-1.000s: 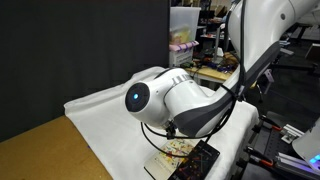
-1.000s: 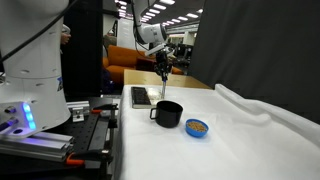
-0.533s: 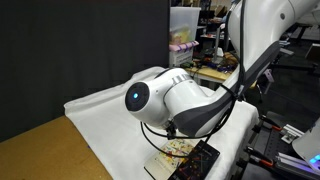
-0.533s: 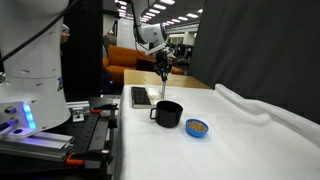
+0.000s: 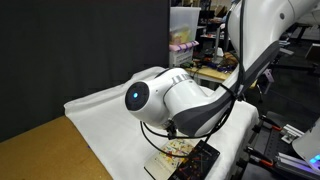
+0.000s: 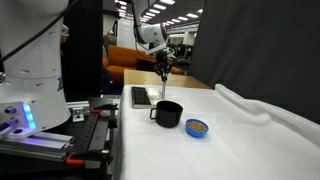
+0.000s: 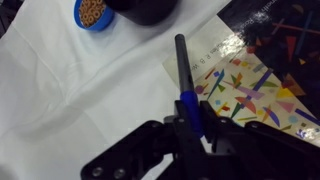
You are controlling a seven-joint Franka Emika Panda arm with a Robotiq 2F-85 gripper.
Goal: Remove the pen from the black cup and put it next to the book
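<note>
My gripper (image 7: 194, 112) is shut on the pen (image 7: 184, 70), whose blue barrel sits between the fingers while its dark end points away. In an exterior view the gripper (image 6: 164, 70) hangs above the table with the pen (image 6: 164, 88) pointing down, over the edge of the book, behind the black cup (image 6: 168, 114). From the wrist, the cup (image 7: 145, 10) shows at the top edge. The book (image 7: 250, 85), with colourful pictures on a cream panel, lies to the right of the pen. The book (image 5: 185, 155) also peeks out under the arm.
A small blue bowl (image 6: 198, 128) of brown snacks stands beside the cup, also seen from the wrist (image 7: 92, 12). A white cloth (image 7: 70, 90) covers the table, bunched into folds (image 6: 265, 105) at one side. The arm's base (image 5: 165, 98) blocks much of one exterior view.
</note>
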